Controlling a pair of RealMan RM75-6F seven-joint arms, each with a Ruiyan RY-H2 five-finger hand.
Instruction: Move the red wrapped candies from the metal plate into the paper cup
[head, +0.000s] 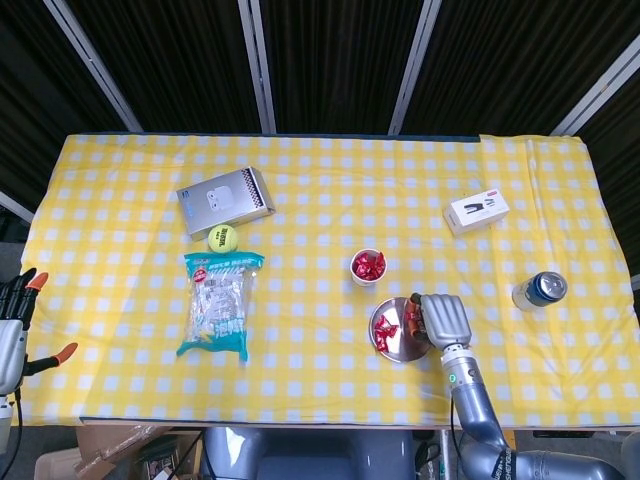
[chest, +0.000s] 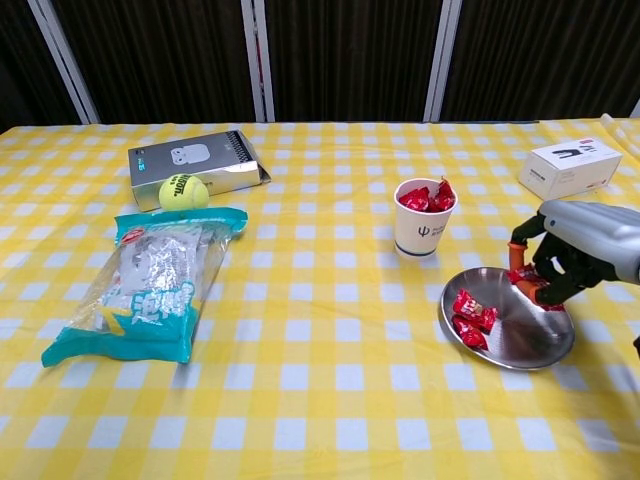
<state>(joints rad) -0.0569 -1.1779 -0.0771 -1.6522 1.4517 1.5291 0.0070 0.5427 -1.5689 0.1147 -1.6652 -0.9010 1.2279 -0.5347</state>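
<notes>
A white paper cup (chest: 418, 228) (head: 367, 267) with several red candies in it stands mid-table. Just right of it, nearer the front edge, lies the metal plate (chest: 520, 338) (head: 397, 346), with red wrapped candies (chest: 470, 312) (head: 385, 325) on its left part. My right hand (chest: 570, 252) (head: 444, 318) hovers over the plate's far right rim, fingers curled down. It pinches two red candies (chest: 522, 276) just above the plate. My left hand (head: 12, 302) hangs off the table's left edge, holding nothing, its fingers apart.
A tennis ball (chest: 183, 190) and a grey box (chest: 195, 160) lie at the back left, with a snack bag (chest: 150, 280) in front of them. A white box (chest: 572, 167) sits at the back right. A can (head: 540, 290) stands to the right of the plate.
</notes>
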